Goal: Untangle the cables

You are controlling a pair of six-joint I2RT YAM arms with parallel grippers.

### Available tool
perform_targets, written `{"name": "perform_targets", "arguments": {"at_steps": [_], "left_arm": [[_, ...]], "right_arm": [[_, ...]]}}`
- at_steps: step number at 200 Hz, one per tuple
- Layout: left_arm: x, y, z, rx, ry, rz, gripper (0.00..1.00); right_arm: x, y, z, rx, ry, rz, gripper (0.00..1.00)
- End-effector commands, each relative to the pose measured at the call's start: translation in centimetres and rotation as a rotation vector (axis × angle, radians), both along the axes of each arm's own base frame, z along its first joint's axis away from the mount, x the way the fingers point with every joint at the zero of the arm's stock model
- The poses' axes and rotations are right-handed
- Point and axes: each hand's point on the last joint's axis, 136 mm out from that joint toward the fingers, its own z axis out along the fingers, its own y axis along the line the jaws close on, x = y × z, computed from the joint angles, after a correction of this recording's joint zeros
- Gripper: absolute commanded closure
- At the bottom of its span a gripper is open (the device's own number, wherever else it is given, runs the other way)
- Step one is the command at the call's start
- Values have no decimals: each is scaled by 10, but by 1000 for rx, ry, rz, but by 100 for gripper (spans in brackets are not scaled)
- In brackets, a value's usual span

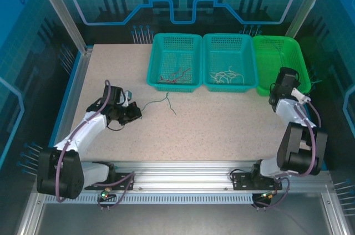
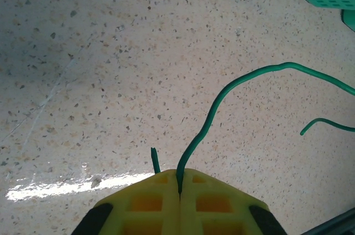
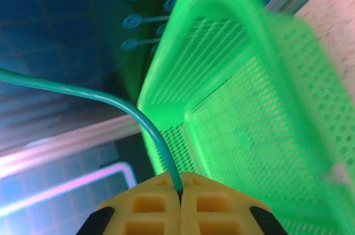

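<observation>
- The left end effector sits low over the surface, clenched on the near end of a green wire. A short stub pokes out beside the pinch.
- From the pinch the green wire curves away over the bare surface toward the baskets. A green strand lies just beside it; whether this is a branch or a separate wire cannot be told.
- Handling, as a judgement: the wire looks very light and thin, and it is limp yet keeps its bends. It should drag along with almost no resistance, and it may snag a neighbour where the two cross. A firm pinch close to an end, as here, suits it best, because a grip at mid-length would lift both strands together.
- The right end effector is raised beside the green basket and clenched on the end of a second green wire. That wire arches off to its left, free in the air.
- The left basket at the far edge holds the red wires, which lie loosely heaped.
- The middle basket holds the whitish wires, which are likewise loose.
</observation>
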Motion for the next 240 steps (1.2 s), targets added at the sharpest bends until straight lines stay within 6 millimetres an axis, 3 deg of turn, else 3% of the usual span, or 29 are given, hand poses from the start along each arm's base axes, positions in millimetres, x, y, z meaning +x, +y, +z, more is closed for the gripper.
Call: {"name": "perform_targets", "arguments": {"at_steps": [1,18,25,53,76,102,127,154,177,214,240], "left_arm": [[2,-4,17,-14,-35,-44,100],[3,-4,21,-10,-45,-51,100],[3,-4,21,-8,-47,-54,100],[1,-4,22,-9,-45,-56,100],[-2,-4,25,-21,-61,-39,100],[-8,-4,30,-45,-83,-8,100],[-8,-11,48,-66,-144,-9,100],[-4,-33,77,-41,-250,-95,100],[-1,-64,102,14,-338,-236,100],[6,-120,123,119,-439,-523,100],[8,-152,130,181,-519,-731,100]], "right_arm": [[-10,-16,-9,4,51,-149,100],[7,-17,-13,-15,72,-98,100],[15,-16,-16,-15,86,-70,93],[41,-12,-13,-48,58,44,43],[32,-6,0,-66,108,102,1],[24,-4,13,-101,128,239,0],[28,14,48,-256,139,518,0],[33,71,89,-473,149,952,0],[25,142,95,-536,161,1348,1],[-16,265,95,-612,112,1927,3],[-52,323,103,-607,-25,2165,4]]}}
